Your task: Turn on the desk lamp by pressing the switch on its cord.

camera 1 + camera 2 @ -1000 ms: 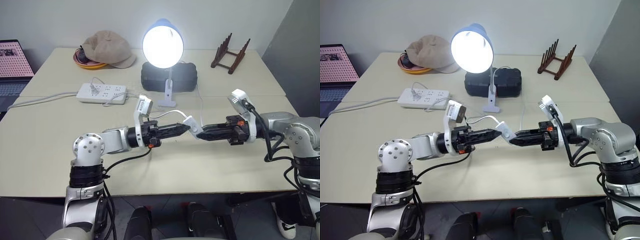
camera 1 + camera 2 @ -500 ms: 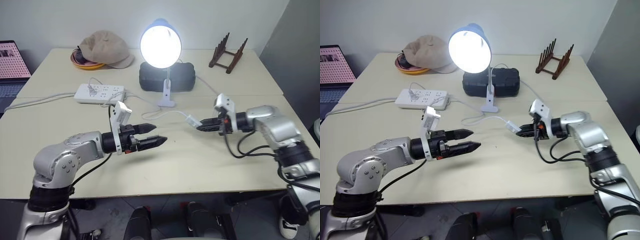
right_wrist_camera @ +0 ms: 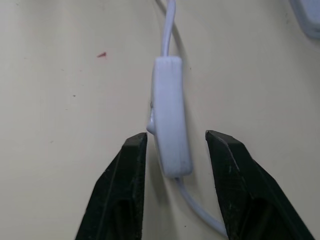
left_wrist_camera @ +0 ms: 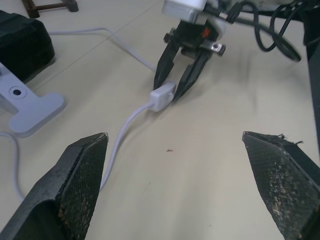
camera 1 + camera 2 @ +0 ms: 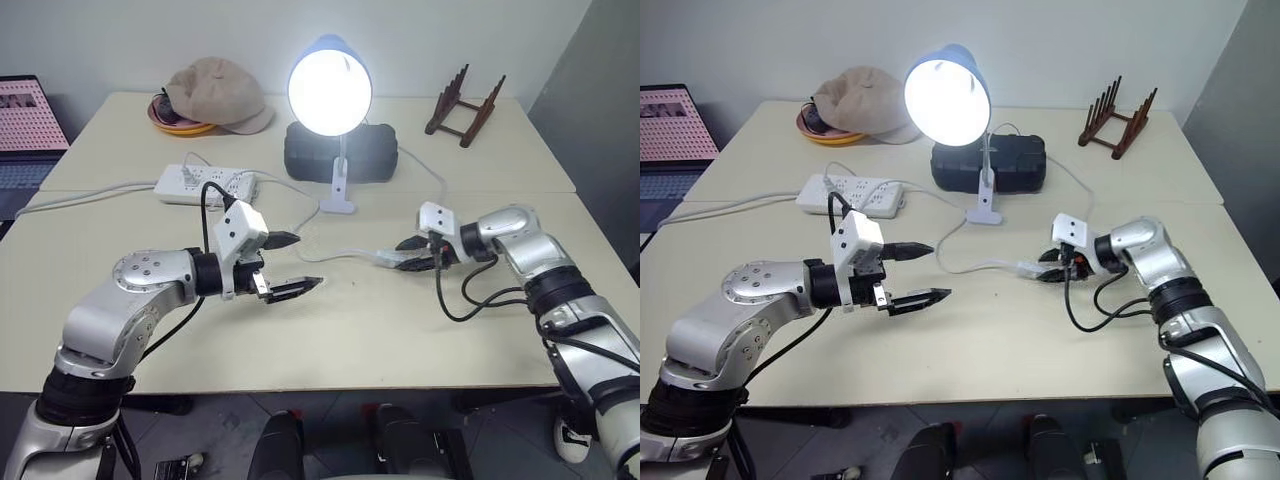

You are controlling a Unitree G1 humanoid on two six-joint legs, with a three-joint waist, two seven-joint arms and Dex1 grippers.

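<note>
**Inspector:** White plastic, smooth and slim: the switch [image 3: 169, 117] lies flat on the matt cream counter [image 5: 400, 340], in line with the thin cord [image 4: 127, 125]. The right tool [image 4: 176, 90] stands around it, black fingers [image 3: 125, 190] parted, one on each side. Contact on the nearer side I cannot confirm; the gap on the other side is plain. Nothing is gripped.

**Operator:** And the left tool?

**Inspector:** The left tool [image 5: 292, 265] is spread wide and empty, well apart from the switch, with coarse, gritty pads [image 4: 82, 175].

**Operator:** Status of the task?

**Inspector:** The desk lamp [image 5: 330, 90], blue-shaded on a white clip base, glows brightly, so I judge the press done. The step in hand looks like letting go.

**Operator:** How to do that well?

**Inspector:** Open the right tool evenly and back straight off along its own line. The switch is light and slick and the cord is limp; any sideways drag would likely slide it across the counter or catch its small raised button
</note>
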